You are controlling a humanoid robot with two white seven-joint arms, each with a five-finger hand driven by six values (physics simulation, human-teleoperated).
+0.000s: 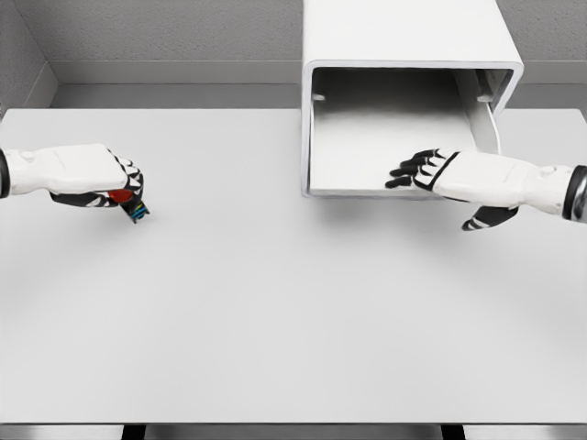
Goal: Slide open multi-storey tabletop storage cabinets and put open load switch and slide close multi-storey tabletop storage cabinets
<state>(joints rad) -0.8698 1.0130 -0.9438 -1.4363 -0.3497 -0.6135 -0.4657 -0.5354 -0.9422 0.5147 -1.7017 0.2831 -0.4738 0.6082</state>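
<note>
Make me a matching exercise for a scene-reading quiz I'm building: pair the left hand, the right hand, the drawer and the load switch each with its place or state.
Things:
1. left hand
2. right hand
3. drawer
4. load switch

States:
A. pulled open, nothing visible inside
B. held at the table's left
C. fingers spread at the drawer's front edge
D. closed around a small red and dark part

Pairs: 1-D, 2-C, 3-A, 4-B

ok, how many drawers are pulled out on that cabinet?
1. One drawer is slid out of the cabinet at the table's far side, right hand at its front edge. Other levels may be hidden.
</note>
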